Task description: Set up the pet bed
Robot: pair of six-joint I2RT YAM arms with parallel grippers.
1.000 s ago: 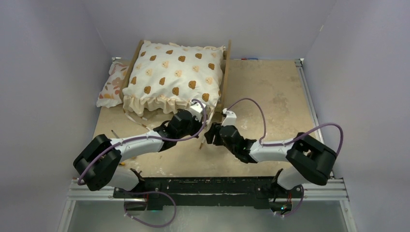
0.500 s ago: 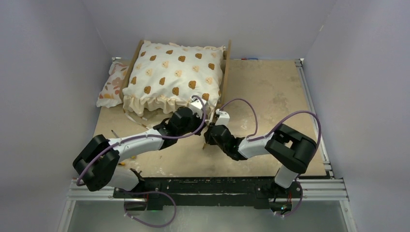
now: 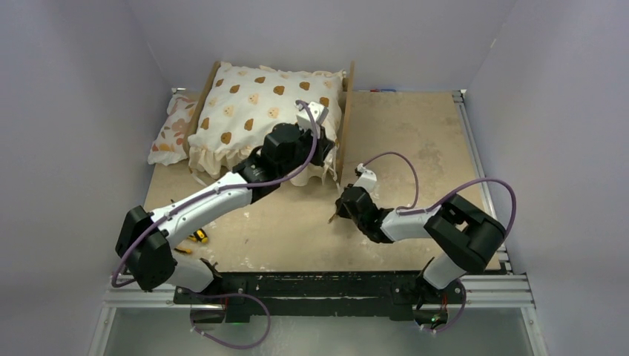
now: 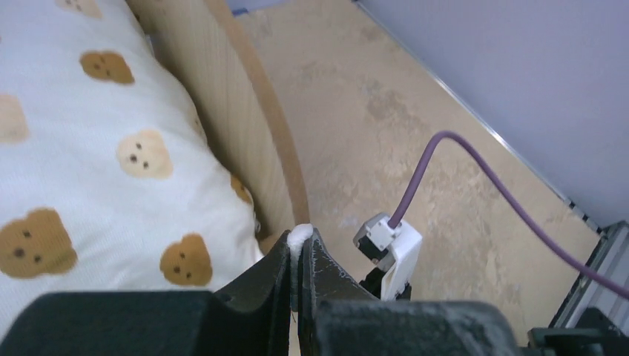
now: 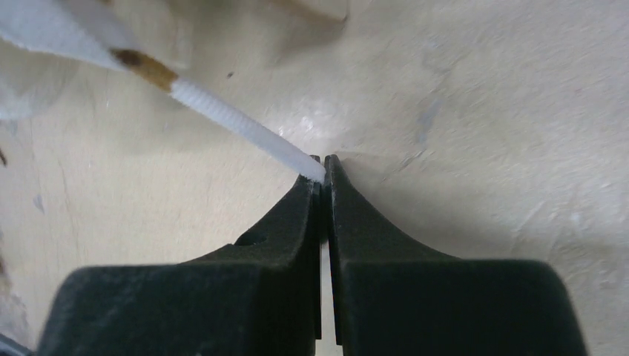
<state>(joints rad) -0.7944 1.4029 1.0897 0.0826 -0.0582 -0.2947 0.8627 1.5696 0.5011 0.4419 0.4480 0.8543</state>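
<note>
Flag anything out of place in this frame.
The floral pillow lies outside the pet bed, on the table against its rail. The bear cushion overhangs the frame's near end. A small yellow-and-black item lies loose near the front.

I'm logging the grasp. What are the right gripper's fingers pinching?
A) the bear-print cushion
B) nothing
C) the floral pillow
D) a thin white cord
D: the right wrist view shows the right gripper shut on the end of a thin white cord.
</note>
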